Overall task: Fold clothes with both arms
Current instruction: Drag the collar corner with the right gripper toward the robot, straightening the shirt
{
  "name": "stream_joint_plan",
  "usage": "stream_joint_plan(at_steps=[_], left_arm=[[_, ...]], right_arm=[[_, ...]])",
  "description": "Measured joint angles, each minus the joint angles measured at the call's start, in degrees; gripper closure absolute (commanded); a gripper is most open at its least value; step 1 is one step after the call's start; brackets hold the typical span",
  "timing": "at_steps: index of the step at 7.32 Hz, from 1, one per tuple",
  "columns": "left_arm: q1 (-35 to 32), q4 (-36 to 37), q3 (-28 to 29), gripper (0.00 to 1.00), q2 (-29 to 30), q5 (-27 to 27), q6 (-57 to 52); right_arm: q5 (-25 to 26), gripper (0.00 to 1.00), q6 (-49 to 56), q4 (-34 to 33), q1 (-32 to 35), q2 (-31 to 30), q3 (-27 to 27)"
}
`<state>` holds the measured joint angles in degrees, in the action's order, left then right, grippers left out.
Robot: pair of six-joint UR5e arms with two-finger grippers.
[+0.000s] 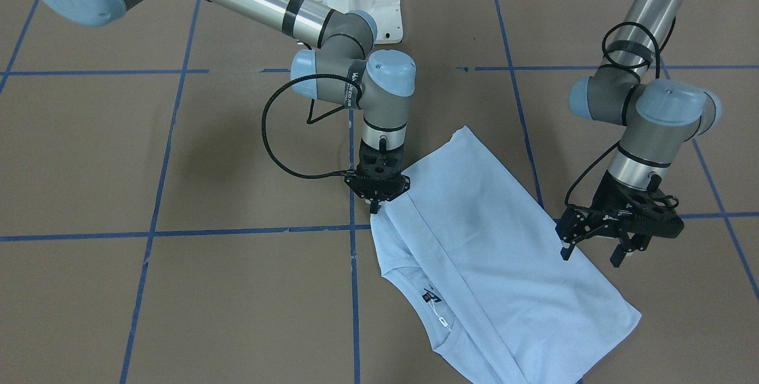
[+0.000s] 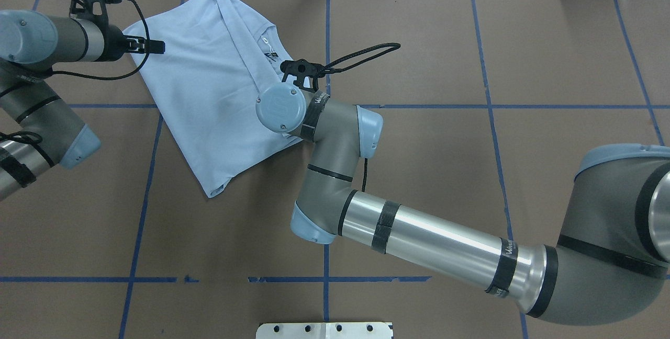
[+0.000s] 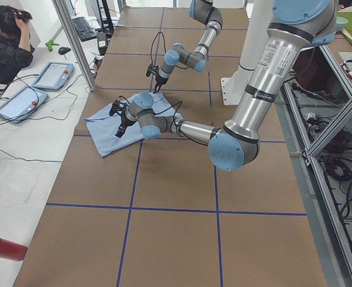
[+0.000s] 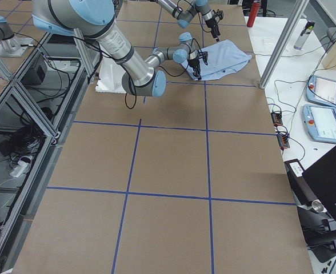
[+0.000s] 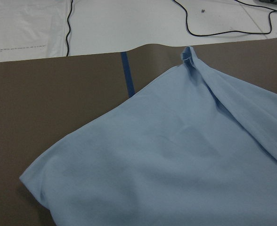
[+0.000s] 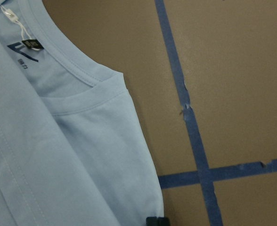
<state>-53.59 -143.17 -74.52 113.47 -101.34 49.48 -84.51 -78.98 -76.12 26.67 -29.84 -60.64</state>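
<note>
The light blue short-sleeved T-shirt (image 1: 504, 253) lies flat on the brown paper-covered table (image 1: 178, 153), on the robot's left half near the far edge, with one doubled panel already laid over part of the body and reaching the ribbed collar. It looks like thin, limp knit: light, soft, not slippery on the paper, and apt to sag or wrinkle if lifted by one point only, so it is best pinched at the hemmed edges or corners, both ends together. As it lies, its long axis runs on a diagonal across the blue tape lines (image 1: 255, 231); in the overhead view it slants from the far left toward the nearer right. The neck opening with its dark neck label (image 1: 428, 298) faces the robot's right and the operators' side. The right arm's black two-finger gripper (image 1: 375, 209) is drawn to a narrow point on the shirt's edge just beside the collar, seemingly pinching the cloth. The left arm's black two-finger gripper (image 1: 593, 252) stands spread wide over the opposite long edge, holding nothing.
</note>
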Motion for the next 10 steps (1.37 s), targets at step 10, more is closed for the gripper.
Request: stream_joint_plan(at_steps=[10], left_arm=[[0.54, -0.25, -0.18, 0.00, 0.00, -0.03, 0.00]], right_arm=[[11.23, 1.00, -3.27, -5.55, -17.03, -41.00, -50.84]])
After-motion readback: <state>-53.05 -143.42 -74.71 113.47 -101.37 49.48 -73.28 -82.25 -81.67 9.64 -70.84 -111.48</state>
